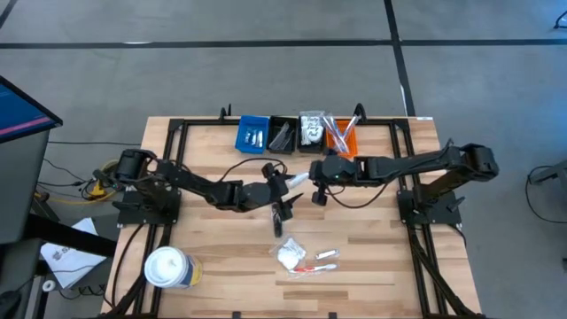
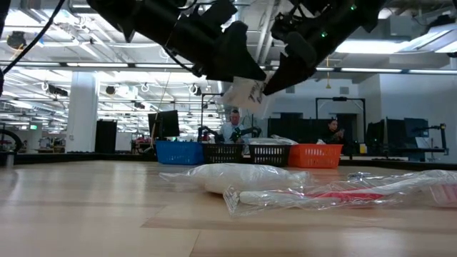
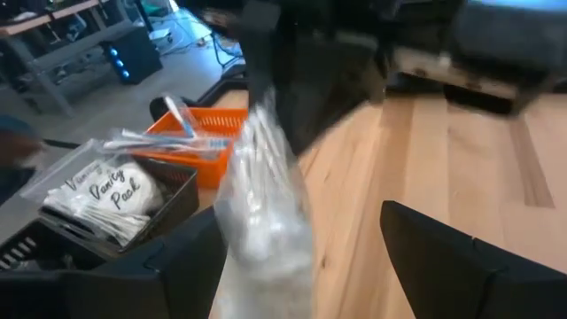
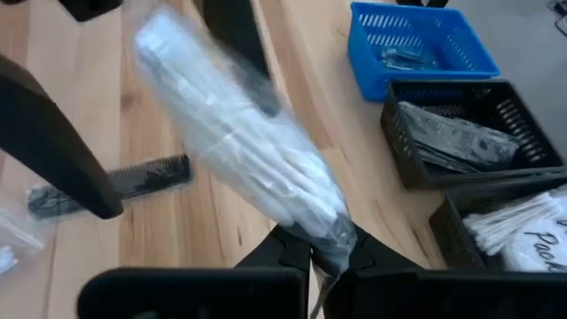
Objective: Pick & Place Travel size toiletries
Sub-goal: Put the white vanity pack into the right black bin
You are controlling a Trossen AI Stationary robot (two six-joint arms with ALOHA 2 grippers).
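The high view shows both arms meeting over the middle of the wooden table (image 1: 221, 266), where the right gripper (image 1: 312, 180) has its jaws pressed together on one end of a clear plastic sachet (image 4: 239, 142) while the left gripper (image 1: 285, 183) sits beside it with jaws spread and the sachet between them. Behind them stand a blue bin (image 1: 252, 133), two black bins (image 1: 283, 135) and an orange bin (image 1: 341, 137). Nearer the front edge lie a black comb (image 1: 277, 223), more sachets (image 1: 292, 256) and a red toothbrush-like stick (image 1: 310, 268), with a white tub (image 1: 168, 268) at the left corner.
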